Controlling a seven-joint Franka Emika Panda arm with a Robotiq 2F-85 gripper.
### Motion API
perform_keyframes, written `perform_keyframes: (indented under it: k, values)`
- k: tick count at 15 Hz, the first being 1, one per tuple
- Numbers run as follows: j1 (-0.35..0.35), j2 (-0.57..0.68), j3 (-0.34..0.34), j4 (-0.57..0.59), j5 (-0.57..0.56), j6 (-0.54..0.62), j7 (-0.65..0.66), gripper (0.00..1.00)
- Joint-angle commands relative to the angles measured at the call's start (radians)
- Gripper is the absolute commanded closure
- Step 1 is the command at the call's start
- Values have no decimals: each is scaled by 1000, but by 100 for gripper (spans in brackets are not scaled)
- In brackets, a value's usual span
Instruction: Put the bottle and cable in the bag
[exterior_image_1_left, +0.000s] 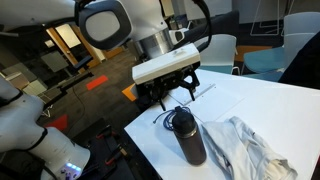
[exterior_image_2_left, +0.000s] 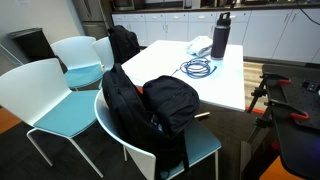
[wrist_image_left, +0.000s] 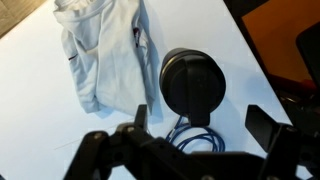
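**Black bottle and cable lie on the desk, bag waits on a chair**

In an exterior view the dark bottle (exterior_image_2_left: 221, 37) stands upright at the far end of the white desk (exterior_image_2_left: 228, 90), with its black cap on. A crumpled pale grey cloth (exterior_image_2_left: 203, 45) lies just to its left. The cable (exterior_image_2_left: 198, 68) rests in loose loops on the desk, a little nearer than the bottle and close to its foot.

The black bag (exterior_image_2_left: 160, 108) sits on a chair (exterior_image_2_left: 208, 142) with a teal seat at the near edge of the desk, well apart from the bottle and the cable. A second black bag (exterior_image_2_left: 123, 45) rests on a chair farther back on the left.

The gripper (exterior_image_1_left: 178, 95) hangs above the desk, over the cable and just beyond the bottle. Its fingers are spread as wide as they go, and it has hold of nothing.

The wrist view looks straight down on the round bottle cap (wrist_image_left: 192, 85). The cable loops show beside it and the cloth spreads out to the left, while one dark finger (wrist_image_left: 262, 125) stands clear of everything.
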Motion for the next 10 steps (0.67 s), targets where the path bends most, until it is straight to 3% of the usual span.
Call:
perform_keyframes:
  k: [1, 10]
  values:
    - [-55, 30, 47, 28, 10, -10, -43, 0]
    - [-95, 42, 79, 18, 20, 7, -32, 0]
